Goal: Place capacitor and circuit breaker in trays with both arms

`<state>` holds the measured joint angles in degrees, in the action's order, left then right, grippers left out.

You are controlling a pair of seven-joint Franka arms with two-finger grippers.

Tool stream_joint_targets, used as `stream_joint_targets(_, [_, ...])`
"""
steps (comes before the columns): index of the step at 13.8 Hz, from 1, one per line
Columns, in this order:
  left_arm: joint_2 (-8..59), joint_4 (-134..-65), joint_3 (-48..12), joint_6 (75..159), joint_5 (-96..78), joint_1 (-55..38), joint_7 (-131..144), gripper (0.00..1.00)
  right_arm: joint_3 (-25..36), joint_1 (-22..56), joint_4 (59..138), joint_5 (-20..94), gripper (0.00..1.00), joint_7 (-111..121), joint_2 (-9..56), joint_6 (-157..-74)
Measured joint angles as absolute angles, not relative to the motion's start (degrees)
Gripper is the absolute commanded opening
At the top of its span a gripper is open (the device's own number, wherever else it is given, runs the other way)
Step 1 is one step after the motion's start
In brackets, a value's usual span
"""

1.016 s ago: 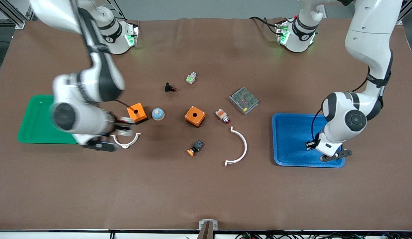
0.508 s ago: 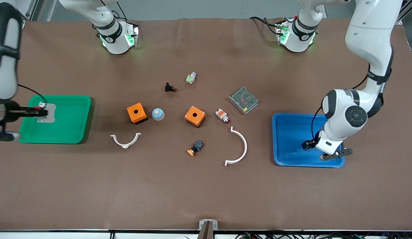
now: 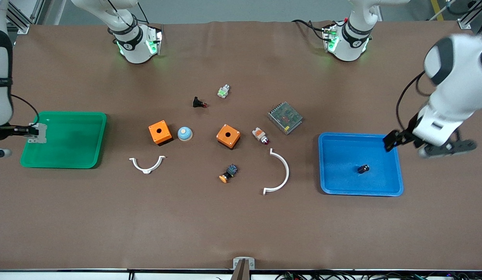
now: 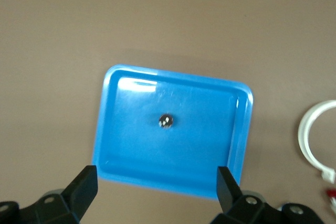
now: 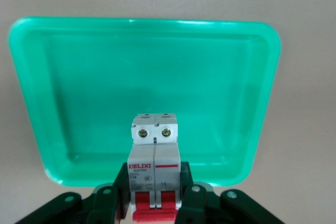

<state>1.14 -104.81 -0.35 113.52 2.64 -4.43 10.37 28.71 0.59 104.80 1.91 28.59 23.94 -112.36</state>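
Capacitor (image 3: 363,168) sits loose in the blue tray (image 3: 334,186), at the left arm's end of the table, about mid-depth. Left gripper (image 3: 392,140) hangs over that tray's edge nearest the table end, fingers spread wide with nothing between them. The front view shows only its dark tip; the left wrist view makes the gap plain, both fingertips (image 4: 84,184) framing the blue tray (image 4: 115,93) with the capacitor (image 4: 166,121) small at its centre.

Right gripper (image 3: 25,131) is up over the outer rim of the green tray (image 3: 70,161), at the right arm's end of the table, clamped on the circuit breaker (image 3: 38,133). From the front it's just a pale block. The right wrist view shows the detail: circuit breaker (image 5: 155,174) pinched at its red-lever end, screw terminals pointing out over the green tray (image 5: 252,103).

Between the trays: two orange boxes (image 3: 160,132), two white curved brackets (image 3: 280,171).
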Motion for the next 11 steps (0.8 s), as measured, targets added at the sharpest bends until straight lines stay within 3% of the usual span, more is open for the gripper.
stream_joint_targets(4, [-3.38, -96.90, -0.34, 98.38, 2.64, -4.28, 6.31, 1.00, 28.32, 0.65, 112.04, 1.83, 0.14, 28.61, 24.07, -121.91])
stream_joint_targets(11, [-4.84, -95.46, -5.23, 94.21, 2.64, 0.03, 1.30, 1.00, 28.38, 0.39, 116.23, 4.52, 0.14, 28.51, 24.06, -128.97])
